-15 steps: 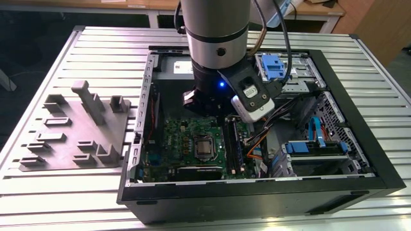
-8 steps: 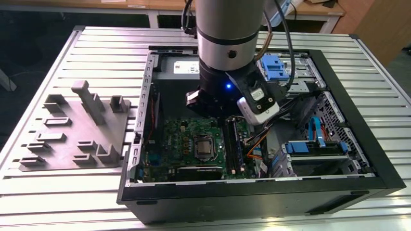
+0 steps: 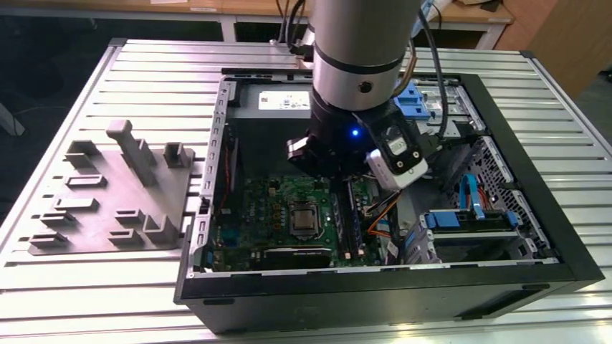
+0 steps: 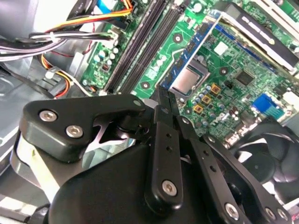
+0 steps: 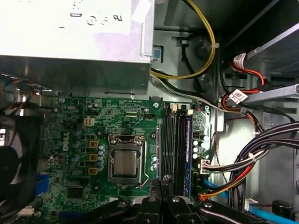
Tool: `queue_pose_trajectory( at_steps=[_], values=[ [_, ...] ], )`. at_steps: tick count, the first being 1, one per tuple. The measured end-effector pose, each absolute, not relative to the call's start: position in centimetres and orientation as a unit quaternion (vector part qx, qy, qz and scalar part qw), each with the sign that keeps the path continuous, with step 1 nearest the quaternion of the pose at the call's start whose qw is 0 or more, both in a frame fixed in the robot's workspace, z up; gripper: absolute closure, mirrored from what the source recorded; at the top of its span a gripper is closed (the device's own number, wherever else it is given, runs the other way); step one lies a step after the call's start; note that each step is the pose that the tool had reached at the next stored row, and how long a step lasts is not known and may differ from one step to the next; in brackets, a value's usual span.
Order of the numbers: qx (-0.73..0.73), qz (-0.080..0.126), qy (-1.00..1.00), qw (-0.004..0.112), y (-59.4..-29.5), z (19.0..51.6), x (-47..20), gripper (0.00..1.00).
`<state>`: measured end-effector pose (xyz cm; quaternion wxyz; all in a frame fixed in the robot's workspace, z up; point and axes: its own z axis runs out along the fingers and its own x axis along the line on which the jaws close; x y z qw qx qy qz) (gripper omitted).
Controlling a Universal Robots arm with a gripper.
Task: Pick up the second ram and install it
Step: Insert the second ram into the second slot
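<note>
Black gripper [image 5: 161, 183] fingers, closed on a ram stick, hang over the ram slots [image 5: 168, 140].
At lower centre of the first wrist view the fingertips pinch a thin ram stick between them, at the near end of the slots, right of the processor socket [image 5: 125, 163]. A dark stick [image 5: 180, 144] seems seated there; the second ram is the one in the fingers. Such a ram is probably light, stiff and thin, with fragile chips and contacts, and is best held by its long edges.

Gripper [image 4: 164, 97], fingertips closed on a ram stick, hangs over green motherboard [image 4: 229, 65]; memory slots [image 4: 140, 51] just beside.
</note>
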<state>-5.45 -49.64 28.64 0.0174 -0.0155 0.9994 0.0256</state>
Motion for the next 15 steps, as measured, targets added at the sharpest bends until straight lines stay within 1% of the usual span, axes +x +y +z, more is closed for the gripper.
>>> queue_pose_trajectory(
  at_steps=[15],
  values=[
    [-0.016,0.026,0.999,0.015,-49.05,27.63,-4.84,0.89]
  ],
)
